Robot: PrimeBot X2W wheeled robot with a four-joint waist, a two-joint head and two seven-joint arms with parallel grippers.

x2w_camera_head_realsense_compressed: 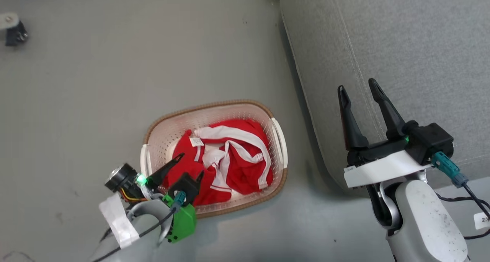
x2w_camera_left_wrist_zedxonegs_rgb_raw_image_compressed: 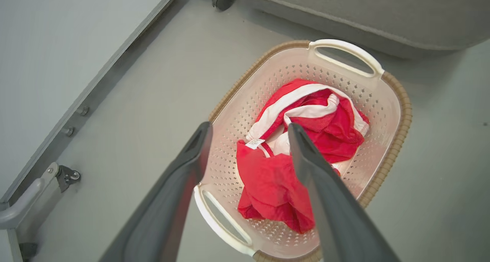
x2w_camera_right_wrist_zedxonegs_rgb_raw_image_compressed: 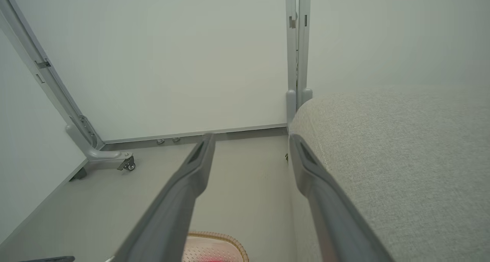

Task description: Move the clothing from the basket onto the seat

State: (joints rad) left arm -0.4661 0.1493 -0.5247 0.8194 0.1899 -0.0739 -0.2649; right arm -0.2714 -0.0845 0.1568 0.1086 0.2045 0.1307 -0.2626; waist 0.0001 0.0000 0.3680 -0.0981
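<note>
The red clothing point(x2w_camera_head_realsense_compressed: 233, 160) with white bands lies crumpled inside the cream basket point(x2w_camera_head_realsense_compressed: 168, 130) on the floor. My left gripper point(x2w_camera_head_realsense_compressed: 190, 165) hangs open just above the basket's near-left end, over the red cloth. Through the left wrist view the clothing point(x2w_camera_left_wrist_zedxonegs_rgb_raw_image_compressed: 275, 178) shows between and beyond the open fingers, inside the basket point(x2w_camera_left_wrist_zedxonegs_rgb_raw_image_compressed: 386, 97); a small white tag lies on the cloth. My right gripper point(x2w_camera_head_realsense_compressed: 357, 89) is open over the left edge of the light-grey seat point(x2w_camera_head_realsense_compressed: 413, 44), holding nothing. The seat point(x2w_camera_right_wrist_zedxonegs_rgb_raw_image_compressed: 402, 158) rises at the right of the right wrist view, beside the open gripper point(x2w_camera_right_wrist_zedxonegs_rgb_raw_image_compressed: 250, 139).
Grey floor surrounds the basket. A caster point(x2w_camera_left_wrist_zedxonegs_rgb_raw_image_compressed: 222, 0) and a metal frame rail point(x2w_camera_left_wrist_zedxonegs_rgb_raw_image_compressed: 111, 67) run along the wall panel to the left. A wheeled frame foot point(x2w_camera_right_wrist_zedxonegs_rgb_raw_image_compressed: 115, 157) stands by the white wall. The basket's rim point(x2w_camera_right_wrist_zedxonegs_rgb_raw_image_compressed: 214, 237) peeks in low in the right wrist view.
</note>
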